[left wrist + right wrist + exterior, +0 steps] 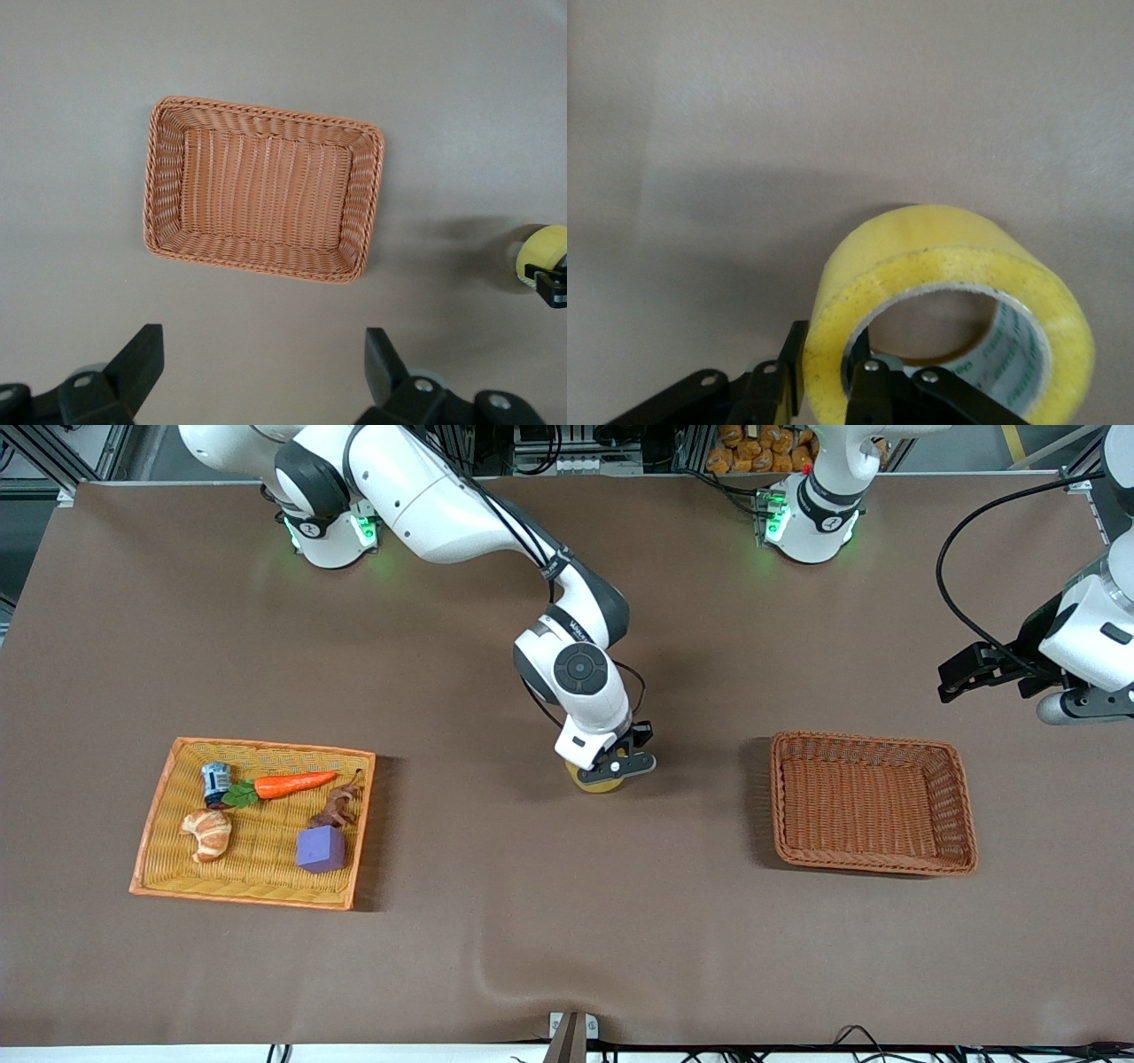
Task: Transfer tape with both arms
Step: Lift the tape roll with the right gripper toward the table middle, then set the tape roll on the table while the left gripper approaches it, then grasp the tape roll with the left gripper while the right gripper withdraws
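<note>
While the right gripper point(824, 372) pinches the tape point(957, 310) wall on the desk point(567, 921) and the left gripper point(257, 376) waits spread open, that thin one-sided hold could let the roll tip.

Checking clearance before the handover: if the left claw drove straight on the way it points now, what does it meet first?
Likely bare table. The left claw is open and points down at the brown cloth just short of the empty wicker basket, not over it. The tape sits off to the side in the right claw. Depth is unclear.

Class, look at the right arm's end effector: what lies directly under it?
Under the right end effector is the tape, its wall pinched between the fingers. Whether it rests on the brown table stays hidden.
</note>
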Controlling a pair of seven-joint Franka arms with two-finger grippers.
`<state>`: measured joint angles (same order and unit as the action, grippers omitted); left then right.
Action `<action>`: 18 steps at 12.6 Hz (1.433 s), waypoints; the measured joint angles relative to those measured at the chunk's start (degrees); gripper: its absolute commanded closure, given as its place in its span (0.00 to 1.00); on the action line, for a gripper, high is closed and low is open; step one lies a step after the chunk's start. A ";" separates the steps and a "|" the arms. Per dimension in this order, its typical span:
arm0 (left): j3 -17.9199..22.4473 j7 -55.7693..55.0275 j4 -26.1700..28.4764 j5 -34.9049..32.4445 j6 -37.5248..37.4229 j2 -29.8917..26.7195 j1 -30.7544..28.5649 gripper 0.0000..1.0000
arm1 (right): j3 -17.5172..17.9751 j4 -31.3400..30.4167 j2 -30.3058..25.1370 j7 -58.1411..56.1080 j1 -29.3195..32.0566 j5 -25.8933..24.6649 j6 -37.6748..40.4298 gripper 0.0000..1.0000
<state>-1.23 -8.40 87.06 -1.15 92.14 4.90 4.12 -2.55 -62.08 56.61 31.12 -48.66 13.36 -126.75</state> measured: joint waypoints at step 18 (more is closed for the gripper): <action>-3.02 -31.53 4.72 0.26 16.94 18.71 17.97 0.00 | -3.34 -24.37 -52.42 -30.71 37.44 -11.06 36.40 0.00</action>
<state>-4.25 -39.93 91.78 -0.90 109.08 23.60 22.10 -5.89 -86.45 4.19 0.42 -11.22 2.30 -90.35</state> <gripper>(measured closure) 0.000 0.000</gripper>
